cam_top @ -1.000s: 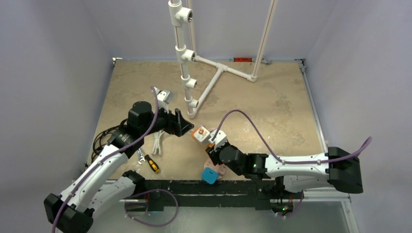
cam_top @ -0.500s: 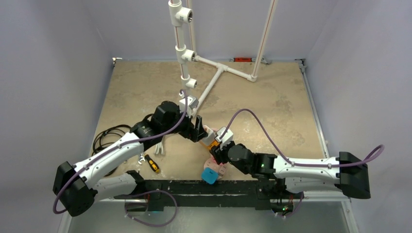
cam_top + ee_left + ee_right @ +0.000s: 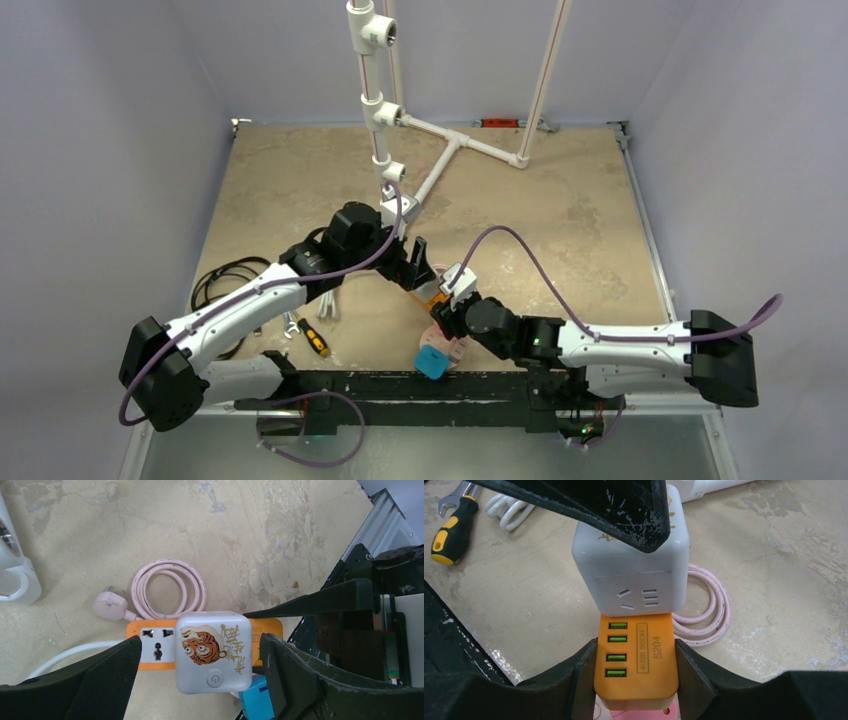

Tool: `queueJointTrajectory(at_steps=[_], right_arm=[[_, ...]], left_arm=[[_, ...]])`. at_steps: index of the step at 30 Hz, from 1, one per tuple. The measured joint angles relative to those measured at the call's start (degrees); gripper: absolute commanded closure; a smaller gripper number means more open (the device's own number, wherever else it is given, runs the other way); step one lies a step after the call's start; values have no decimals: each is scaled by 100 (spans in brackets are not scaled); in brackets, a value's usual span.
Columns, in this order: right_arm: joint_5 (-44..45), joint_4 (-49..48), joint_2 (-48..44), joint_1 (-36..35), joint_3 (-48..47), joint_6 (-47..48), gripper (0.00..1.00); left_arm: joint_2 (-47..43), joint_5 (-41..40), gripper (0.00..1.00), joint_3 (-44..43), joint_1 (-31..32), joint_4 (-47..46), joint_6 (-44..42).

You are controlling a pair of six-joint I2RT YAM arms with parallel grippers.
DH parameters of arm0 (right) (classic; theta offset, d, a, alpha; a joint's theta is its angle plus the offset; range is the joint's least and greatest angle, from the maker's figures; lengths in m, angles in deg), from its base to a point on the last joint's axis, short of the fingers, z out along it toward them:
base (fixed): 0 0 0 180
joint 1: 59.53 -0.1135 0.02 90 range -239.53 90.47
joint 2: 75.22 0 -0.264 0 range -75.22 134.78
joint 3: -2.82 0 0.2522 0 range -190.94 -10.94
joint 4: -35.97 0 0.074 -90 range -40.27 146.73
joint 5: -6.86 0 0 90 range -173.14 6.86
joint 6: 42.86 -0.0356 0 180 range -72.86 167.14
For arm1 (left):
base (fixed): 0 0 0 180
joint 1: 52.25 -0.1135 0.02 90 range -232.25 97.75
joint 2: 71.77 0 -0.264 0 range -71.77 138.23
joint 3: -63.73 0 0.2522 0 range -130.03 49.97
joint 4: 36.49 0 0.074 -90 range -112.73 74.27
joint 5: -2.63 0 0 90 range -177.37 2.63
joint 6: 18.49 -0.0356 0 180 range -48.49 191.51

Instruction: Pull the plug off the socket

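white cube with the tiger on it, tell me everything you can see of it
The white cube is rounded, smooth plastic by its look. Its top bears an orange tiger cartoon, gold characters and a power button; one side shows socket slots. It sits upright, plugged on the middle of the orange socket strip, whose end the right gripper clamps. The open left gripper straddles it, seemingly without contact.

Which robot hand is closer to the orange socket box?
Right. The right gripper clamps the orange socket box; the left gripper hangs open around the white tiger plug on it.
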Motion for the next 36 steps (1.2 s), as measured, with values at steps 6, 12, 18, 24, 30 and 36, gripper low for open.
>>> queueJointTrajectory(at_steps=[6, 12, 18, 24, 30, 36], right_arm=[[-2, -11, 160, 0, 0, 17, 96], [-17, -26, 114, 0, 17, 20, 96], [-70, -63, 37, 0, 96, 39, 97], [-98, -42, 37, 0, 166, 44, 98], [-90, -44, 42, 0, 197, 42, 100], [-50, -125, 238, 0, 170, 59, 100]], left_arm=[[83, 44, 10, 79, 90, -28, -48], [350, -184, 10, 79, 199, 133, -105], [450, -87, 35, 79, 214, 140, -107], [719, 273, 71, 50, 223, 92, -96], [774, 343, 100, 44, 219, 96, -96], [772, 210, 100, 44, 219, 160, -114]])
